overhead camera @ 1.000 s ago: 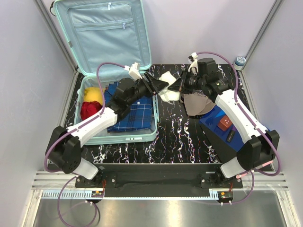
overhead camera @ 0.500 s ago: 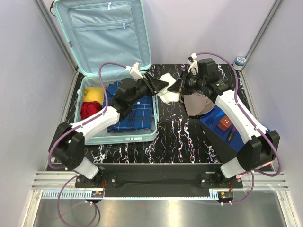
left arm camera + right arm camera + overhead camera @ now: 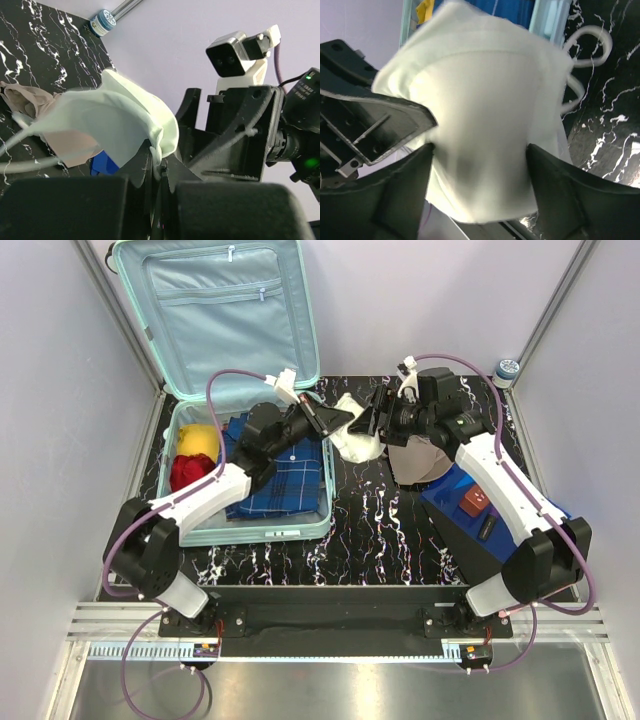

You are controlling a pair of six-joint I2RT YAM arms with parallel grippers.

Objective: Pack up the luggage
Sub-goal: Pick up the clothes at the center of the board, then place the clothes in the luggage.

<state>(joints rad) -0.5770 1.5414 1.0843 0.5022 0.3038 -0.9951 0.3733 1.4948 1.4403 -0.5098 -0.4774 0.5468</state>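
Nearest me, bare black marbled table point(image 3: 380, 530) leaves open room below both grippers. It is hemmed by the front rim of the luggage point(image 3: 262, 532), down and left of my left gripper point(image 3: 338, 420), and by a flat blue box point(image 3: 448, 508) under my right arm. My left gripper is pinched tight on an edge of a white strappy cloth point(image 3: 358, 445), just right of the luggage's right wall, and my right gripper point(image 3: 372, 420) faces it nose to nose, fingers spread wide on either side of that cloth. Behind the left gripper the luggage lies open with a blue plaid cloth point(image 3: 285, 485) inside, its lid upright against the back wall.
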